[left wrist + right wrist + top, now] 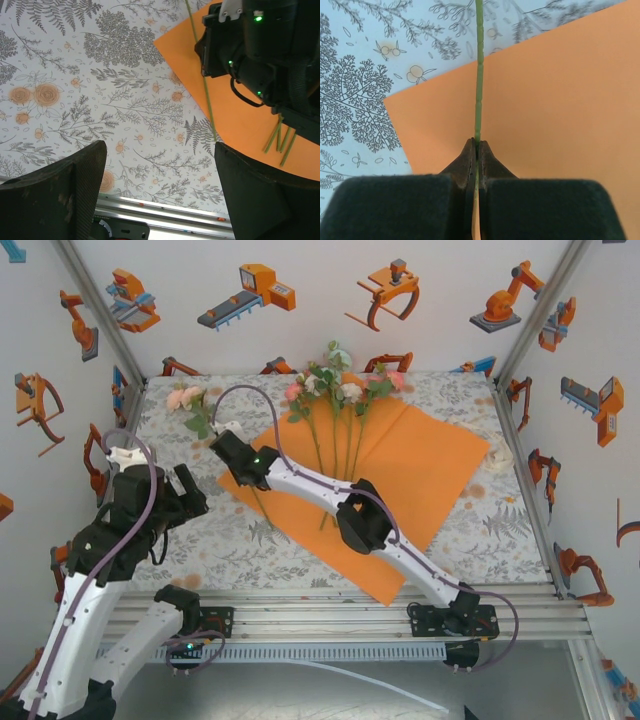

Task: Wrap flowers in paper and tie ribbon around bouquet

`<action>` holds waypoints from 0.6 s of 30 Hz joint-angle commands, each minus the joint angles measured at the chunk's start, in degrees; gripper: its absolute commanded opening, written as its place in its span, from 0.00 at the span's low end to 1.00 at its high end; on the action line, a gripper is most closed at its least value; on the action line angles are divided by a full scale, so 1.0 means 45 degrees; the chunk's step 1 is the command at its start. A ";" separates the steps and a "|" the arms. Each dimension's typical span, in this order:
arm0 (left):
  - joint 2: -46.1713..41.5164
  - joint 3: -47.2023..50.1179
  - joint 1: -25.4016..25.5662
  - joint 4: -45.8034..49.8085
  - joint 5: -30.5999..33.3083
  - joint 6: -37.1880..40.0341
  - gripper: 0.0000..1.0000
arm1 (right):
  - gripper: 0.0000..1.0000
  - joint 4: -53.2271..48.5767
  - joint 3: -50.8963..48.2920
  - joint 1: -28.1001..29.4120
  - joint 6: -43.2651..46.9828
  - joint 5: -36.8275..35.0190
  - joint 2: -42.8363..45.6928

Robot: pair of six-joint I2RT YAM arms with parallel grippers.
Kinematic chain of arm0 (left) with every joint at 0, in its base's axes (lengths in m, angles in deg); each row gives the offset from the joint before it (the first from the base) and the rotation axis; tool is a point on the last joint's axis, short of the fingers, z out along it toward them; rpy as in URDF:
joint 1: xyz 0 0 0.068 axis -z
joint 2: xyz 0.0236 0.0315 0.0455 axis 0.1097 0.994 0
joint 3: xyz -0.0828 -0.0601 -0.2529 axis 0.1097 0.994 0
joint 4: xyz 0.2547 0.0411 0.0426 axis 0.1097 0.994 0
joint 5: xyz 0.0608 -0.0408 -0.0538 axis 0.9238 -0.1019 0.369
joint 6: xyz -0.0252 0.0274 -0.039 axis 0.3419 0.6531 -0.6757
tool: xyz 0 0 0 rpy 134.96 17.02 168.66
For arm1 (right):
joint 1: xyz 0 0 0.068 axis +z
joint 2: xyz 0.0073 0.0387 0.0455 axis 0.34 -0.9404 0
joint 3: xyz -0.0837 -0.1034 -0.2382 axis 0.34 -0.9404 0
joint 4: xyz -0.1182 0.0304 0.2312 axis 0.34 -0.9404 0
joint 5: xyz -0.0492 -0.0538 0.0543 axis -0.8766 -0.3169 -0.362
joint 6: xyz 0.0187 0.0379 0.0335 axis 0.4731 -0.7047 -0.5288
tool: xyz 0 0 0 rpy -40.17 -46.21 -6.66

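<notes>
The table has a cloth (480, 530) on it, printed with grey leaves and little orange blooms. A big, bright orange paper (430, 465) lies flat on the cloth. The flowers (340, 390), pink, peach and white, lie on the paper with their heads at the far edge. The right gripper (476, 150) pinches one thin green stem (478, 75) tight at the paper's left corner. The left gripper (157, 150) hangs over the cloth, with its fingers wide apart and nothing in them.

Open tablecloth (240, 545) left of the paper (440, 455), right arm (310, 485) across its middle
</notes>
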 commanded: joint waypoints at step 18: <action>0.0237 0.0224 -0.0084 -0.1713 -0.2403 0.0353 0.80 | 0.00 0.2132 -1.0507 -0.1250 0.0744 0.0445 0.8795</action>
